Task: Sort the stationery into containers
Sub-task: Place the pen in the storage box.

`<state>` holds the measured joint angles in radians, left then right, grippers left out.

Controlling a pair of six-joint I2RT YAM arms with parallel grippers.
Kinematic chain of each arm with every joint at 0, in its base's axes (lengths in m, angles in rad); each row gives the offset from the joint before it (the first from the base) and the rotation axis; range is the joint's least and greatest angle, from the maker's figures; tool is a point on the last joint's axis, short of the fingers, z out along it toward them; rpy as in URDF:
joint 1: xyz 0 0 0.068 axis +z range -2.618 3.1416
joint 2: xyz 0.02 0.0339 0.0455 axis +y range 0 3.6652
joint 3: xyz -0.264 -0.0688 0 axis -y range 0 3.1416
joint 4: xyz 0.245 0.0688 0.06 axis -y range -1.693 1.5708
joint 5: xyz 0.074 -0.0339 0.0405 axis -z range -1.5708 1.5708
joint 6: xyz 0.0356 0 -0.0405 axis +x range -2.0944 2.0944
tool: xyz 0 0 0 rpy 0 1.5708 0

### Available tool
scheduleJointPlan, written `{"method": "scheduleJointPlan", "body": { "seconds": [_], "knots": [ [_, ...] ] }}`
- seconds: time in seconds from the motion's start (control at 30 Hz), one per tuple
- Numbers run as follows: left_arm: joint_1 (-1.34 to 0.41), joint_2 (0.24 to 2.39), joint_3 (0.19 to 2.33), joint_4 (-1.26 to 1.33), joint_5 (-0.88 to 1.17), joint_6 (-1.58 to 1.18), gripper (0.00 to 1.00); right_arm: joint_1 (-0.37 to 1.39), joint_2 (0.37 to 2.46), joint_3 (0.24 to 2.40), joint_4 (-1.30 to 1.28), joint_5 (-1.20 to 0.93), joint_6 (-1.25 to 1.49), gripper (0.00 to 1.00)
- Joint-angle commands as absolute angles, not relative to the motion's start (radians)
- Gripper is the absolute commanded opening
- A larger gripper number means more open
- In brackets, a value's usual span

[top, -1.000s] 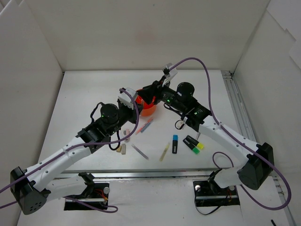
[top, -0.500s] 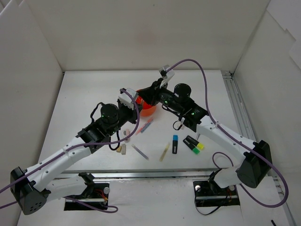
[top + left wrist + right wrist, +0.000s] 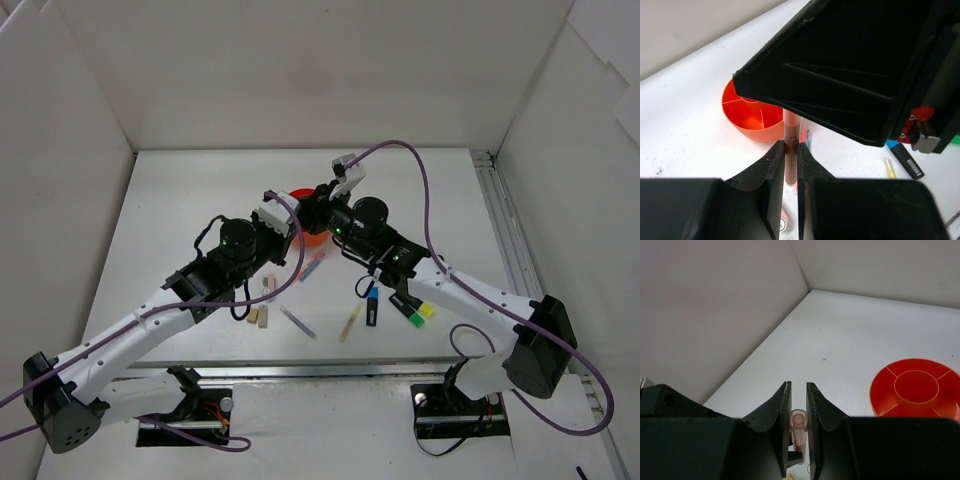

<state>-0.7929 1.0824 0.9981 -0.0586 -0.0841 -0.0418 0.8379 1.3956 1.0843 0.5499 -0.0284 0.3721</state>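
Pinching one pinkish pen (image 3: 791, 127) with both the left gripper (image 3: 791, 148) and the right gripper (image 3: 798, 389), each closed on it close by the orange desk organiser (image 3: 752, 131), and thereby risking bending it, or dropping it short of that organiser through a mistimed release.

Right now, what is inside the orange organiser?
In the orange organiser, the central well and far compartments look empty in the right wrist view. Its near side is hidden there, and the top view shows only a sliver.
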Motion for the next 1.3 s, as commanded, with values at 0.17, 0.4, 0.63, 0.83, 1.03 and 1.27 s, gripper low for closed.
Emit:
{"method": "scheduleJointPlan", "body": {
  "seconds": [0.17,0.4,0.63,0.83,1.03,1.27],
  "knots": [
    [-0.801,1.058,1.149,0.199,-0.127,0.0,0.0,0.953,1.44,1.051,0.325,0.294,0.56,0.0],
    [-0.801,1.04,1.132,0.199,-0.129,-0.008,0.0,0.957,1.453,1.026,0.324,0.327,0.726,0.0],
    [-0.801,1.022,1.117,0.183,-0.132,-0.017,0.0,0.956,1.473,1.048,0.347,0.243,0.717,0.0],
    [-0.801,1.014,1.095,0.18,-0.123,-0.023,0.0,0.957,1.43,1.003,0.485,0.173,0.631,0.0],
    [-0.801,1.023,1.098,0.134,-0.08,-0.029,0.0,0.959,1.407,1.028,0.477,0.251,0.565,0.0],
    [-0.801,0.936,1.054,0.078,-0.182,-0.089,1.0,0.882,1.342,1.02,0.46,0.38,0.479,0.0]
  ]
}}
